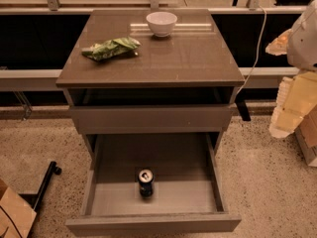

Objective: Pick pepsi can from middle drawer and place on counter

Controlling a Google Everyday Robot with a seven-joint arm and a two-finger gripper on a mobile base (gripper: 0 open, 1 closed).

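The pepsi can (145, 182) stands upright on the grey floor of the open middle drawer (99, 202), near the centre and a little toward the front. The drawer is pulled far out below a shut drawer front (151, 118). The counter (188, 58) is the glossy brown top of the cabinet. My gripper (288, 110) hangs at the right edge of the view, beside the cabinet and well above counter height. It is well to the right of the can, above it, and apart from it. It holds nothing that I can see.
A white bowl (161, 23) sits at the back of the counter. A green snack bag (111, 48) lies on its left part. A white cable (257, 48) runs down behind the cabinet's right side. A black wheeled leg (45, 182) and a brown box (15, 214) are on the speckled floor at the left.
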